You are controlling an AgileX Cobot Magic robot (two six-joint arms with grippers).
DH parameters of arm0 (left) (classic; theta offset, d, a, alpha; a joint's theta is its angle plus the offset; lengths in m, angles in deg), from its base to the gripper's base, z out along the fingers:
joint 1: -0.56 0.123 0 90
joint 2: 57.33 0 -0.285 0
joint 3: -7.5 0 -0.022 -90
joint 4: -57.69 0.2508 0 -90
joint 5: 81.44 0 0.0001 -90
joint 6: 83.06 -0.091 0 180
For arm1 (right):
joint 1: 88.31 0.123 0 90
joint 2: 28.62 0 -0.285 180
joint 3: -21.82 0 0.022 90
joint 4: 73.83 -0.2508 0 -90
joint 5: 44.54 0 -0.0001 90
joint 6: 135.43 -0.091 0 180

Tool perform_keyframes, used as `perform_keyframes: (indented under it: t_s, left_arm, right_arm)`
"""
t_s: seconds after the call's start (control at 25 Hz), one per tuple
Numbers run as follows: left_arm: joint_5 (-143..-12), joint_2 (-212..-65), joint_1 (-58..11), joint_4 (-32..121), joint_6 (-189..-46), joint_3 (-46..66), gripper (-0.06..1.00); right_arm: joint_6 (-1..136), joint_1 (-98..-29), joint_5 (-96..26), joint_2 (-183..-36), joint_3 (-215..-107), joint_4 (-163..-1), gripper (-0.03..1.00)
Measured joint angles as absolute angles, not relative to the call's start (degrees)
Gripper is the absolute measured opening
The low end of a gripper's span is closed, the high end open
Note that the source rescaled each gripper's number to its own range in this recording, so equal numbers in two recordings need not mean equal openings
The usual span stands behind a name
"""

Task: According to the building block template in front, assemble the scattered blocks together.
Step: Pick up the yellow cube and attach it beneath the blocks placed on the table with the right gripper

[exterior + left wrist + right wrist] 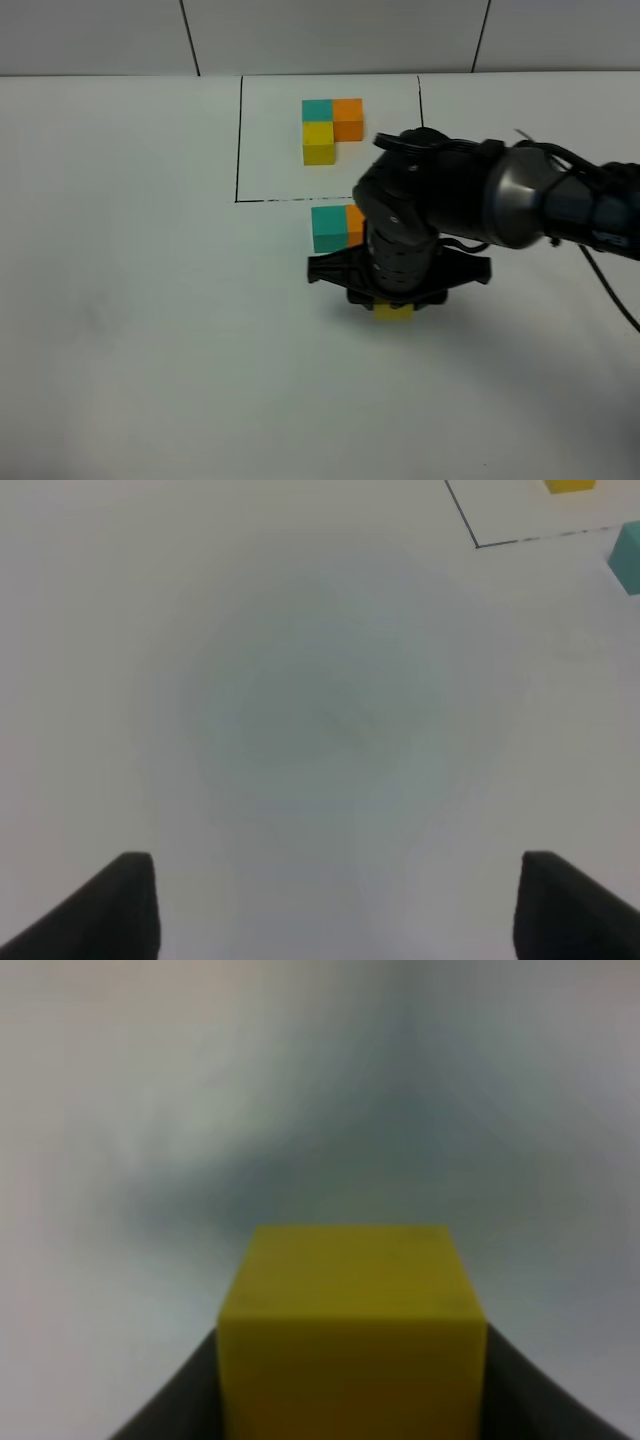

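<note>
The building block template is an L of teal, orange and yellow cubes inside a thin black outline at the back of the table. Just in front of the outline, a loose teal block and a loose orange block sit side by side, the orange one partly hidden by my right arm. My right gripper points down and is shut on the yellow block, which shows in the lower middle of the right wrist view. My left gripper is open over bare table, away from every block.
The white table stretches wide on the left and in front. The left wrist view catches a corner of the black outline, the teal block's edge and the template's yellow cube.
</note>
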State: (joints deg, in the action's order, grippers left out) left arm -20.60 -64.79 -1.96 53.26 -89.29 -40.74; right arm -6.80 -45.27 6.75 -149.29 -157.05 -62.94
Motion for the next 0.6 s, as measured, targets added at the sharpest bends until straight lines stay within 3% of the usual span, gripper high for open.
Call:
perform_keyframes:
  t_s: [0.32, 0.6]
  left_arm:
    - [-20.6, -64.79, -1.96, 53.26, -89.29, -40.74, 0.72]
    - [-20.6, -64.79, -1.96, 53.26, -89.29, -40.74, 0.72]
  right_arm:
    - [-4.49, -44.63, 8.04, -160.56, -170.07, -63.91, 0.02]
    - [-2.58, -44.63, 7.86, -164.0, -173.77, -64.38, 0.02]
